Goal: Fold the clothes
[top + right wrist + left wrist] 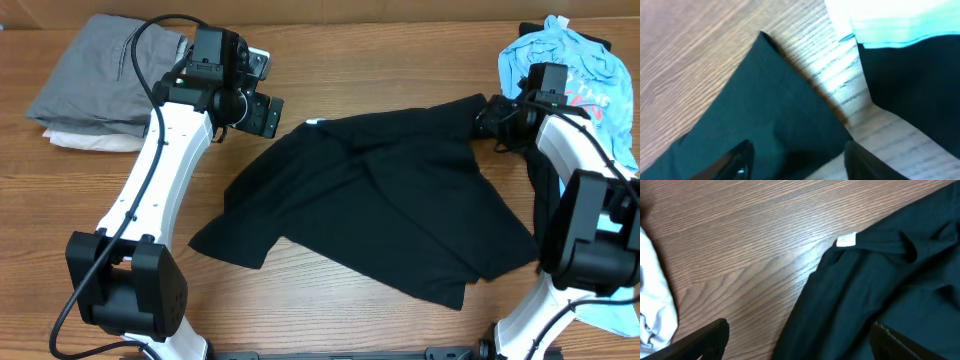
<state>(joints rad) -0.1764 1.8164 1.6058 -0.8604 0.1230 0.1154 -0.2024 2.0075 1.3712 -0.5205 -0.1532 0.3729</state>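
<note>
A black T-shirt [380, 200] lies spread and rumpled across the middle of the wooden table. Its white neck label [846, 240] shows in the left wrist view. My left gripper [268, 112] is open well above the table, beside the shirt's upper left edge [855, 295], without pinching it. My right gripper [487, 118] is at the shirt's upper right corner. Its fingers [797, 152] are open, spread either side of a pointed black corner of the shirt [770, 105].
A folded grey garment [100, 75] lies on a white one [80, 138] at the back left; the white cloth also shows in the left wrist view [655, 305]. A light blue pile of clothes [585, 70] lies at the back right, its edge near my right gripper [890, 22].
</note>
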